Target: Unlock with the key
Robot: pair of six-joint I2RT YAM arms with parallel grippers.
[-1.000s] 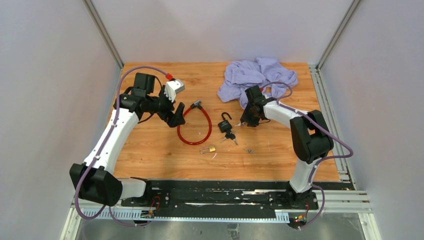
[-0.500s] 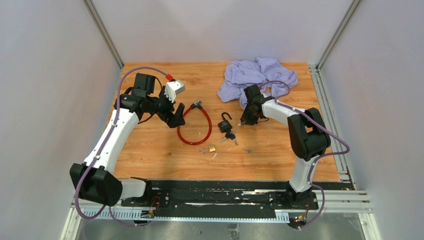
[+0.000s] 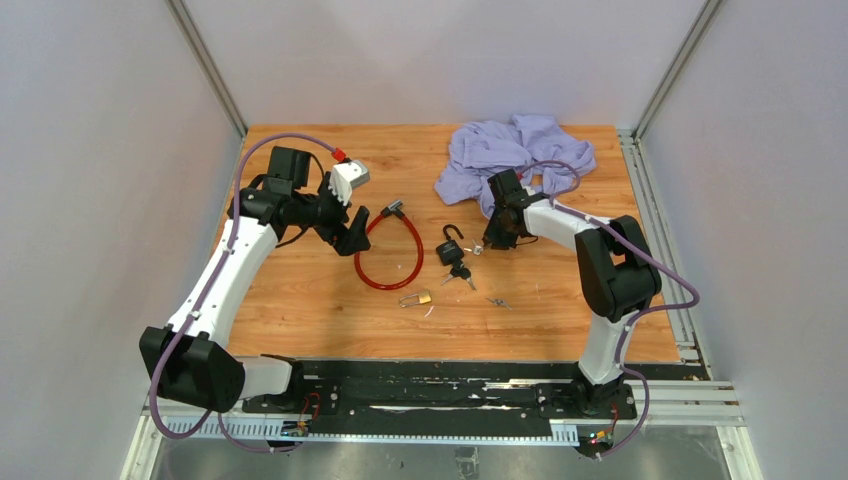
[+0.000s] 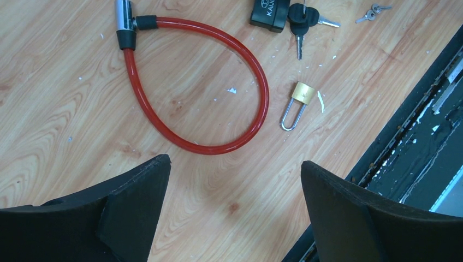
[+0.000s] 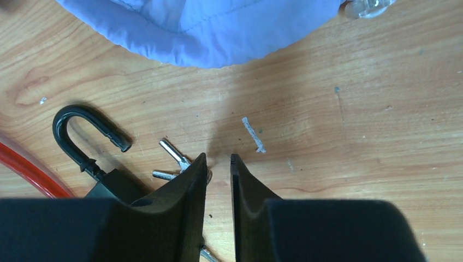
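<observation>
Beside the black steel padlock (image 5: 114,186), its shackle already sprung, the right gripper (image 5: 218,161) sits nearly closed on nothing; the left gripper (image 4: 235,161) gapes wide. Unlocking looks unfinished; next, close on the small keys.

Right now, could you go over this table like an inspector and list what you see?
Surface: wooden table, scuffed, pale flecks.
Job's things: black padlock, shackle open, keys at its base; brass padlock looks shut; red cable lock looped.
Clutter: purple cloth; small loose keys.
Grippers: left gripper open, empty; right gripper nearly closed beside the keys.
Cables: purple cables along both arms.
Surroundings: pale walls, metal frame posts.
</observation>
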